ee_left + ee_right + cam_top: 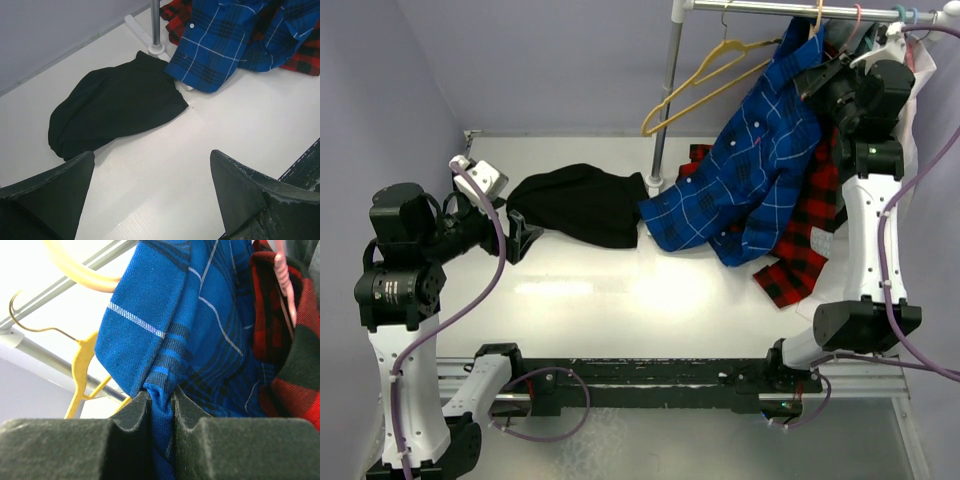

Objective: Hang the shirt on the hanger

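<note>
- Only the hook of the pale tan hanger (82, 279) shows; the bright blue checked shirt (760, 170) hides its body from me.
- That shirt covers much of the red-and-black plaid shirt (810, 240).

shirt (760, 170) draped from rail (770, 9) onto table (620, 290), hanger (712, 58) left of it

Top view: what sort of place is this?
Probably a robot test bench: a white table with a black cloth on it, a small clothes rail with an empty yellow hanger, and the right hand pinching a blue shirt.
</note>
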Controlling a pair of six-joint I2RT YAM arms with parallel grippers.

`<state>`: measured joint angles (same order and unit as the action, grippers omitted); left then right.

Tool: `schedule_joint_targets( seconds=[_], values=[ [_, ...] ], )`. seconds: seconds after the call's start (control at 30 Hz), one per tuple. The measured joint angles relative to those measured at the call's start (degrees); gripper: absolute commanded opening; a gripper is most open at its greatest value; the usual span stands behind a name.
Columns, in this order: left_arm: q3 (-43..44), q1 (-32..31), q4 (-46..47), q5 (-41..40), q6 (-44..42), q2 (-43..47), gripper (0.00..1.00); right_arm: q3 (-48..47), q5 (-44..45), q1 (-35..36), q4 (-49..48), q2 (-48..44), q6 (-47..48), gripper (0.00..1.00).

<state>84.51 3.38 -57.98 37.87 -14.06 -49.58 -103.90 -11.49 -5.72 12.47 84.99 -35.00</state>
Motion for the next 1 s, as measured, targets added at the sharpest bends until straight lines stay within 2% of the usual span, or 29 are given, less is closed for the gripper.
schedule_joint_targets(
  seconds=[0.4,0.63,0.83,0.87,0.93,0.97,1.0],
  values=[
    [0.0,0.7,0.0,-0.1,0.2,-0.2,0.99,-3.6,-3.7,-2.2,-1.3,5.8,-2.7,0.0],
    [0.0,0.7,2.0,-6.5,7.5,-0.3,0.99,-1.8,-4.8,-2.3,-4.0,6.4,-3.7,0.0],
    [-0.9,0.9,4.1,-12.8,11.5,-0.2,1.0,3.1,-4.9,-2.3,-6.6,3.8,-3.3,0.12],
    [-1.0,1.1,4.2,-13.2,11.8,-0.2,0.99,4.2,-4.7,-2.3,-6.8,2.8,-3.1,0.17],
    [-1.2,1.2,4.4,-14.1,12.3,-0.2,0.99,5.6,-4.5,-2.4,-6.6,0.9,-2.6,0.4],
    [-1.3,1.5,4.4,-14.3,12.6,-0.2,0.99,6.2,-4.3,-2.4,-6.3,-0.1,-2.4,0.59],
    [-1.4,1.6,4.5,-14.6,13.0,-0.1,0.99,6.5,-4.0,-2.4,-6.3,-1.0,-1.9,0.9]
  ],
)
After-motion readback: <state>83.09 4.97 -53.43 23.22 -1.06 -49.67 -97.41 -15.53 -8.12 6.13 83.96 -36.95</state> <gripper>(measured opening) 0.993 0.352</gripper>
